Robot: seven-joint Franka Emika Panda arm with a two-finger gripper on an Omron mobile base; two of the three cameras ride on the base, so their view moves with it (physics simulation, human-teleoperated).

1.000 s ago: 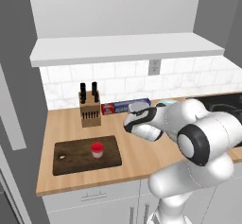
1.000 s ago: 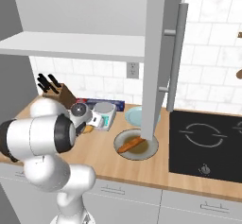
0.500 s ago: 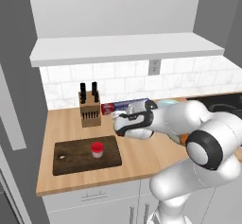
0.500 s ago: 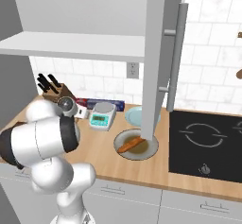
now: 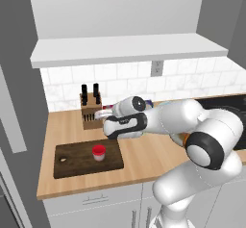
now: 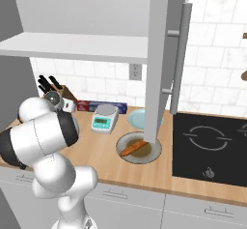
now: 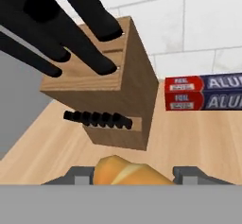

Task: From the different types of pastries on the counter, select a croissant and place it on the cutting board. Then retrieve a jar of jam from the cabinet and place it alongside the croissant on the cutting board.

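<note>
Gripper point(image 7: 134, 173) clamped on croissant point(image 7: 127, 172), just in front of knife block point(image 7: 106, 88), cutting board point(image 5: 72, 160) near block's front, jam jar point(image 5: 99, 152) standing on board, foil box point(image 7: 203, 92) beside block.

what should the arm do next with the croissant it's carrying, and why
Probably carry on toward the cutting board and lower onto its bare part. The tool is shut on the croissant and faces the knife block, above the counter beside the board rather than over it. The jar of jam already stands there, so set down beside it.
</note>
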